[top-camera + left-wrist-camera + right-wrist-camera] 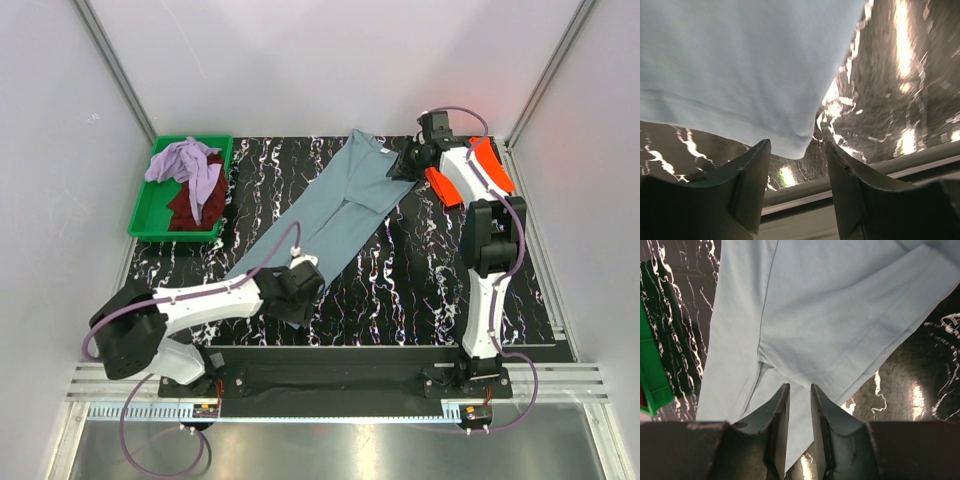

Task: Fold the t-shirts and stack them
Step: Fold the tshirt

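Three white walls [300, 60] are enclosing the marbled table [420, 280]; blue-grey t-shirt [345, 200] is lying diagonally, left gripper [797, 145] gaping at its hem corner, right gripper [800, 387] narrowly parted, grasp indiscernible.

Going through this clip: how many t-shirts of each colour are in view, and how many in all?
Blue-grey t-shirt: 1
Orange t-shirt: 1
Lavender t-shirt: 1
Maroon t-shirt: 1
Total: 4

The left end effector [797, 145] gapes, right end effector [800, 387] barely parted.

Lab robot cell: white walls [300, 60], aluminium rails [115, 70]
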{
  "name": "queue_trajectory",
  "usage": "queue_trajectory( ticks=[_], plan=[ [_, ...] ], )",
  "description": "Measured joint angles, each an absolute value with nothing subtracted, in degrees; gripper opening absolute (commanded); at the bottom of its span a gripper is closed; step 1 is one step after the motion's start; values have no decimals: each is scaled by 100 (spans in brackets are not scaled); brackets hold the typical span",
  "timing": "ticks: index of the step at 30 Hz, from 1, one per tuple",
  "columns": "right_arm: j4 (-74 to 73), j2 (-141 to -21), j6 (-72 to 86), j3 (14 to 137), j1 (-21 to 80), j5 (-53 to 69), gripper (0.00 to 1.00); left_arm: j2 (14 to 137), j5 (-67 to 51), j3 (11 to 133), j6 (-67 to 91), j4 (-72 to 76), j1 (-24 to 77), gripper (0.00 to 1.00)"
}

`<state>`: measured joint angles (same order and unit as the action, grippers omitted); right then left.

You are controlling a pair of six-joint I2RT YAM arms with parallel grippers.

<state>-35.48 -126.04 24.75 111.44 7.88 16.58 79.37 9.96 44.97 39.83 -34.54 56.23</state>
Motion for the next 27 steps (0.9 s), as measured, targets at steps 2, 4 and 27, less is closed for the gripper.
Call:
queue_trajectory(
  ticks=[2,4,27],
  plan=[
    [-3398,-12468,2593,10860,788,1730,29,8125,1083,4499,3944,-3459,5846,51],
    [-3293,-12433,2657,10606,788,1754,29,8283,1190,4504,3951,-3465,6031,49],
    [-3083,-12895,2971,10350,788,873,28,8670,1627,5092,4425,-4121,6956,0]
  ],
)
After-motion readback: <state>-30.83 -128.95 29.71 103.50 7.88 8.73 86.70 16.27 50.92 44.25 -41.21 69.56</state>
